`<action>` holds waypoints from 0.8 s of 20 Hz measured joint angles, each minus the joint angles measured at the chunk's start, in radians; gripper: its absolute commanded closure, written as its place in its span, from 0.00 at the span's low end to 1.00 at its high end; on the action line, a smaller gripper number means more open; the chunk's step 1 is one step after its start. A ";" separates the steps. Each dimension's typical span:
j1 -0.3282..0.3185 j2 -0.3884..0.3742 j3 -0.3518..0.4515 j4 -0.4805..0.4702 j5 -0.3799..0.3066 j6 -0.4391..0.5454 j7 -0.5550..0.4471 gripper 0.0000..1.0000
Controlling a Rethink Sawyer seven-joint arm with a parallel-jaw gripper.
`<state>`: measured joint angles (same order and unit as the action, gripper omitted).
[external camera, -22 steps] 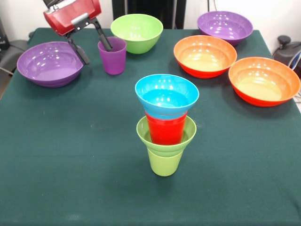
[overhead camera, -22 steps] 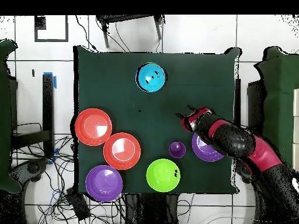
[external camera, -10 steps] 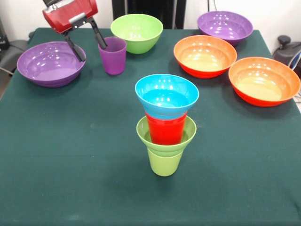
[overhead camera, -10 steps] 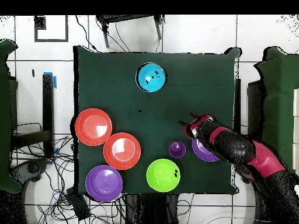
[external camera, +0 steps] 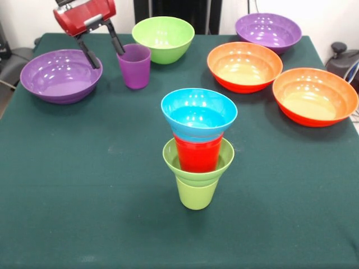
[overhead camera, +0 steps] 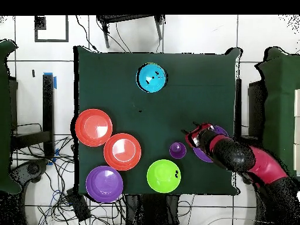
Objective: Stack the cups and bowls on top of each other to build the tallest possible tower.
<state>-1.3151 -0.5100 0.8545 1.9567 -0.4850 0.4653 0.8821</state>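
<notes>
From the front I saw my gripper [external camera: 100, 45] wide open and empty beside the purple cup [external camera: 134, 66] near the table's far edge, light, slick, best pinched at its rim; overhead, the gripper [overhead camera: 190, 130] neared that cup [overhead camera: 177, 150].

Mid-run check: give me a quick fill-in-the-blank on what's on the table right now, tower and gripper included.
1. The tower is topped by a small ___ bowl.
2. The gripper hangs open between the purple cup and a wide ___ bowl.
3. The red cup sits inside a small ___ bowl.
4. The two wide bowls side by side are ___.

Missing words: blue; purple; lime-green; orange
</notes>
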 measured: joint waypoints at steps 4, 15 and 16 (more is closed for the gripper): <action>0.005 -0.014 -0.014 0.009 -0.015 0.000 0.000 0.00; 0.032 -0.043 -0.069 0.016 -0.021 -0.011 0.000 0.00; 0.033 -0.043 -0.071 0.016 -0.021 -0.013 0.000 0.00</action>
<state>-1.2819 -0.5531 0.7837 1.9728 -0.5061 0.4525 0.8821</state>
